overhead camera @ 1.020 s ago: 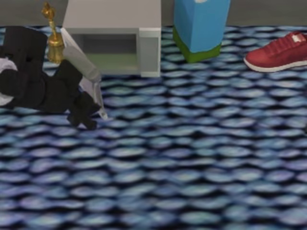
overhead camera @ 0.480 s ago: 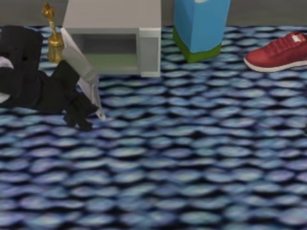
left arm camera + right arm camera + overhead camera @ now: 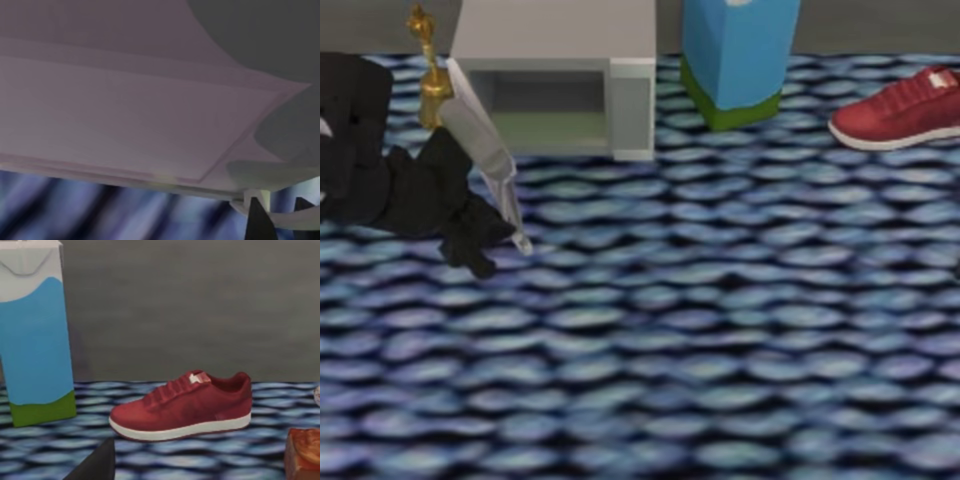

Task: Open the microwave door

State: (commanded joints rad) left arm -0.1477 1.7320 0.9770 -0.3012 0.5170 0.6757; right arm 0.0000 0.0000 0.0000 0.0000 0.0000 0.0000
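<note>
Most of the job looks done: microwave door [image 3: 485, 150] hangs wide open off the microwave [image 3: 560, 60], left tool [image 3: 485, 240] clenched on its free edge; right arm's out of sight.

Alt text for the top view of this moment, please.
The microwave door stands swung wide open from the microwave at the table's far left, with the left gripper at the door's outer edge. A gold trophy, a blue-and-green carton and a red shoe line the far side.
</note>
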